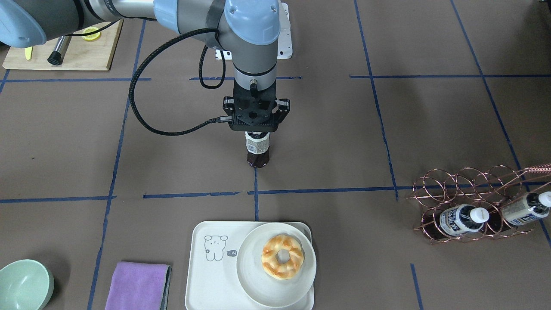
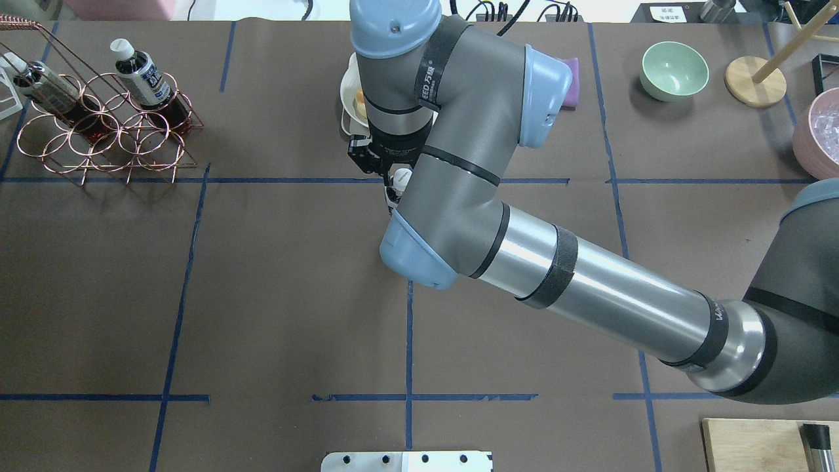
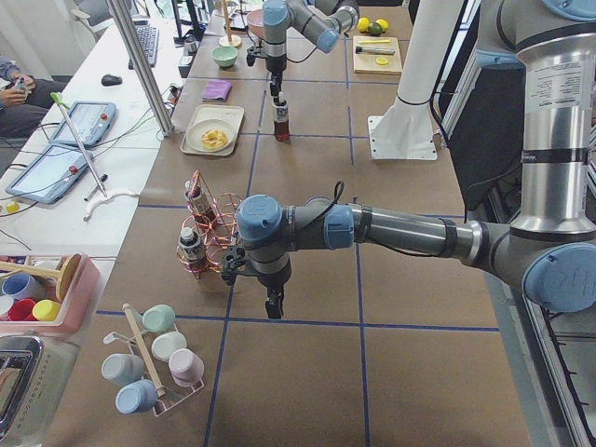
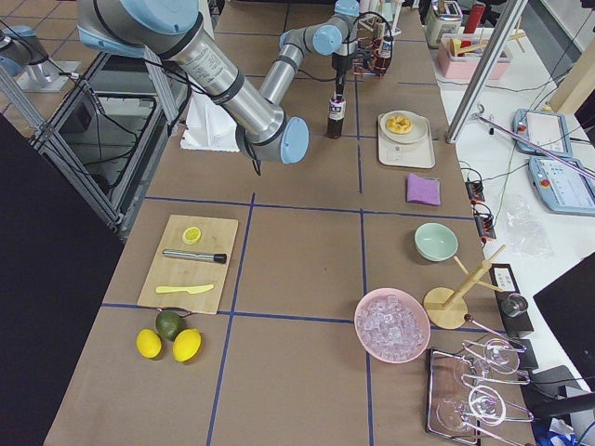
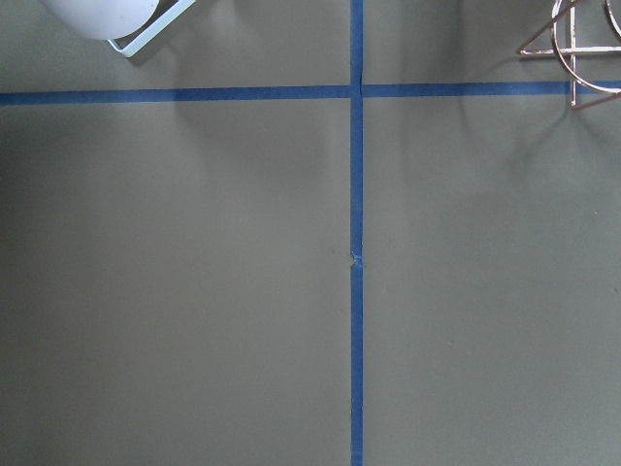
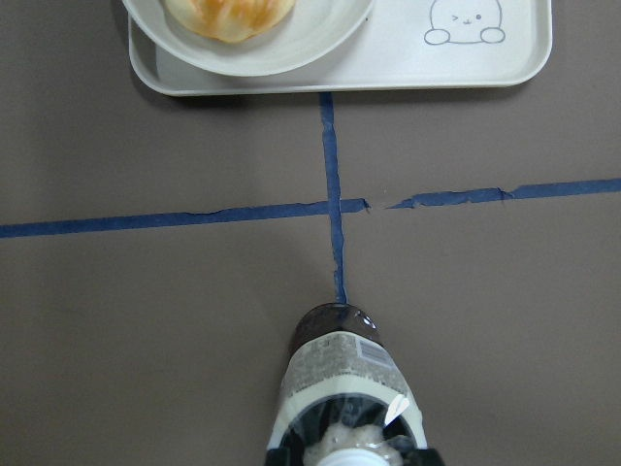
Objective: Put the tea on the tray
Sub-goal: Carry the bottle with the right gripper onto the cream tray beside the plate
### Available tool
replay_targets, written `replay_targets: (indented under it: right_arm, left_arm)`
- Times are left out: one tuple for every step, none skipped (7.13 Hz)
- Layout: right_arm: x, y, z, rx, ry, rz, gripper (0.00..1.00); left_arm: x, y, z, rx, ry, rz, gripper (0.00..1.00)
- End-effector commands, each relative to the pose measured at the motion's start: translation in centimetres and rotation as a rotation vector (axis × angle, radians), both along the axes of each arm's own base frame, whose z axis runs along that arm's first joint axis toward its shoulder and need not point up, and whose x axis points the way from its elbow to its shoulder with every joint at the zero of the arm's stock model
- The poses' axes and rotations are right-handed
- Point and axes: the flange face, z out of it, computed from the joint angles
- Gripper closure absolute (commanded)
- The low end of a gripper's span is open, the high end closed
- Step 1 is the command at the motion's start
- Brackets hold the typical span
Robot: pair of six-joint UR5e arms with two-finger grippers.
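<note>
The brown table [image 1: 64, 150] is wearing blue tape lines [image 1: 189, 195]. The right gripper [image 1: 257, 130] is closing around the tea's top, and the bottle is standing upright. The tray [image 1: 215, 275] is lying straight ahead, farther from the robot, past the tape cross. A plate [image 1: 254, 286] is filling one side of it, and the bear side is sitting bare. The left gripper [image 3: 273, 303] is hanging well apart, and I cannot tell if it is open.

- The tea [image 1: 257, 151] is upright near the table's middle, directly beneath the right gripper [image 1: 257, 131].
- The tray [image 1: 205, 275] lies beyond a tape line on the operators' side, well apart from the tea.
- A plate [image 1: 258, 286] rests on the tray's half toward the robot's left, with a pastry [image 1: 282, 256] on it.
- A cloth [image 1: 137, 286] lies just beside the tray on the robot's right, and a bowl [image 1: 23, 286] lies farther out.
- A wire rack [image 1: 469, 189] holding two bottles [image 1: 461, 218] sits far toward the robot's left.
</note>
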Motion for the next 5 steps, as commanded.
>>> replay_targets:
  right_arm:
    - [0.1, 0.1, -0.4, 0.006, 0.001, 0.005, 1.0]
    - [1.0, -0.6, -1.4, 0.012, 0.005, 0.023, 1.0]
    - [3.3, -3.1, -1.8, 0.031, 0.01, 0.056, 1.0]
    - [6.2, -6.5, -1.1, 0.063, 0.023, 0.045, 1.0]
    - [8.0, -11.5, -0.4, 0.036, 0.045, 0.041, 1.0]
  left_arm:
    - [0.0, 0.0, 0.0, -0.001, 0.0, 0.0, 0.0]
    - [0.0, 0.0, -0.1, 0.002, 0.0, 0.0, 0.0]
    - [0.0, 0.0, -0.1, 0.002, 0.0, 0.0, 0.0]
    - [0.0, 0.0, -0.1, 0.002, 0.0, 0.0, 0.0]
    - [0.0, 0.0, -0.2, 0.004, 0.0, 0.0, 0.0]
